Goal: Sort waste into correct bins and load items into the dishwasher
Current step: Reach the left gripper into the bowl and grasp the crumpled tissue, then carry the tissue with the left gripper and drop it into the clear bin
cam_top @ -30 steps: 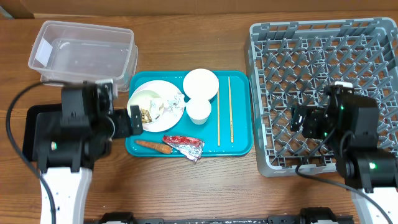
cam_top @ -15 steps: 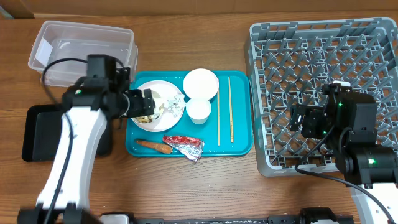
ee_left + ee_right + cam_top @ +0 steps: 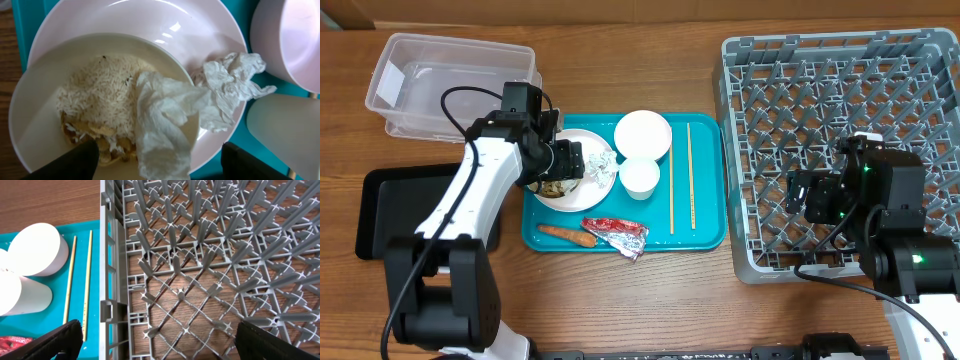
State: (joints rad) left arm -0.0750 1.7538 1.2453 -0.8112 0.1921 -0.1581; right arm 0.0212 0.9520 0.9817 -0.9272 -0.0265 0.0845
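left jaws gape, pointing down over tissue (image 3: 167,117) and rice (image 3: 100,92).

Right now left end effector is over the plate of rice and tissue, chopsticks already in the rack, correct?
No. The chopsticks lie on the teal tray, beside the rack, as the overhead view shows. Left end effector over the plate: right.

Light: bright, even, from overhead. Shadows: soft and faint on the counter (image 3: 650,300). Glare: small white glints on the plate (image 3: 125,20), left wrist view. Focus: overhead crisp; dark jaws blurred at both wrist views' lower corners
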